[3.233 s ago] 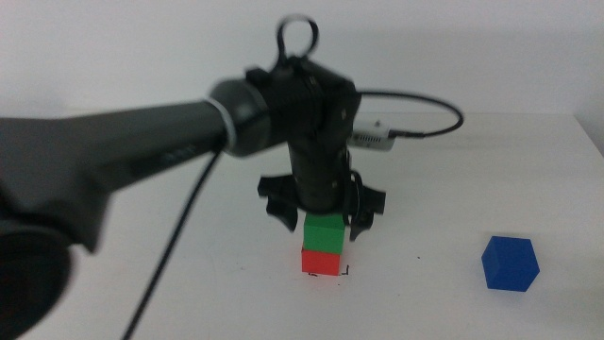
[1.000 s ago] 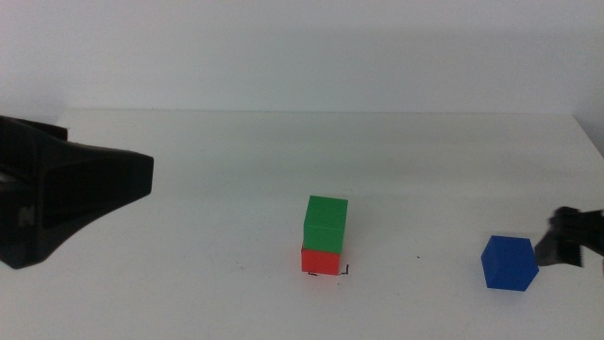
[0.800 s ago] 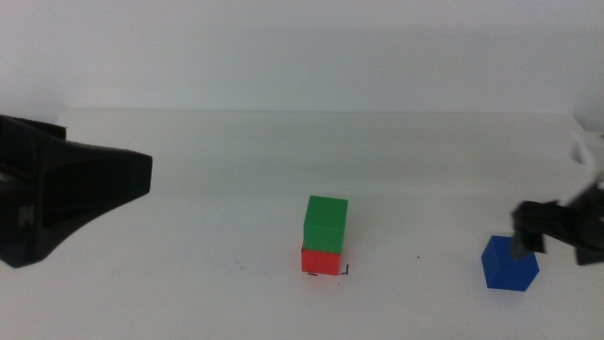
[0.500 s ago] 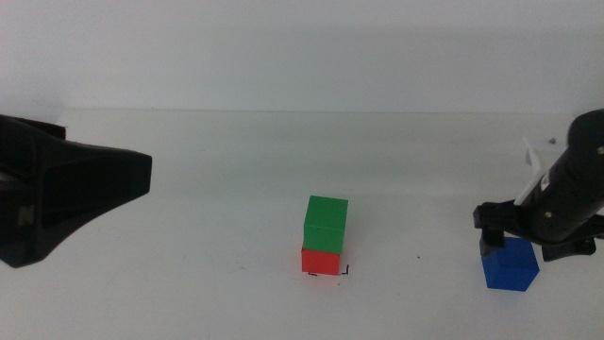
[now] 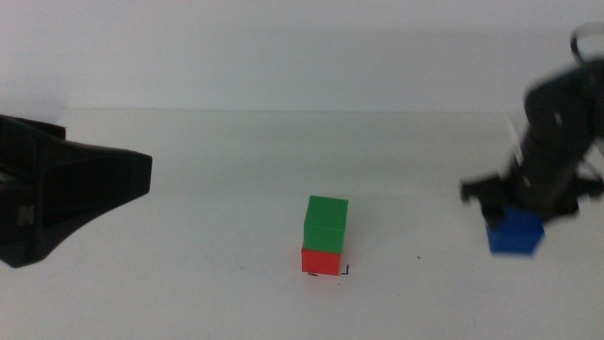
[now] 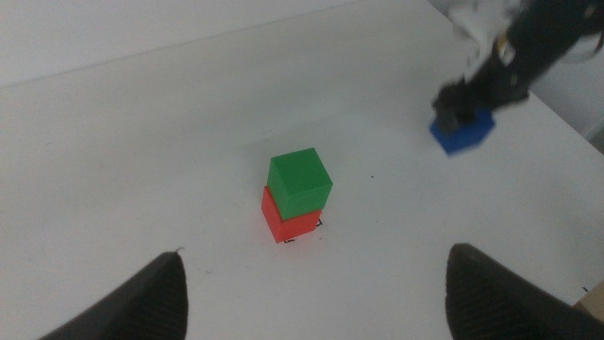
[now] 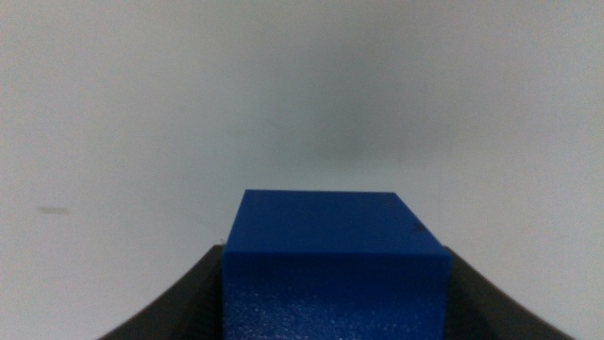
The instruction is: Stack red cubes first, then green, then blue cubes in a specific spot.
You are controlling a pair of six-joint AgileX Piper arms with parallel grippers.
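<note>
The green cube (image 5: 326, 222) sits on the red cube (image 5: 321, 260), which stands on the black corner marks (image 5: 344, 272) at the table's middle front. The stack also shows in the left wrist view, green (image 6: 300, 181) on red (image 6: 288, 224). My right gripper (image 5: 528, 203) is shut on the blue cube (image 5: 515, 234) and holds it just above the table at the right; the right wrist view shows the blue cube (image 7: 332, 255) filling the gap between the jaws. My left gripper (image 5: 94, 184) waits at the left, open and empty, looking down on the stack.
The white table (image 5: 189, 283) ends at its right edge just beyond the right arm. A tiny black speck (image 5: 419, 257) lies between the stack and the blue cube.
The left arm let go of the green cube and drew back to the left. The right arm came in from the right, closed on the blue cube and lifted it slightly.
</note>
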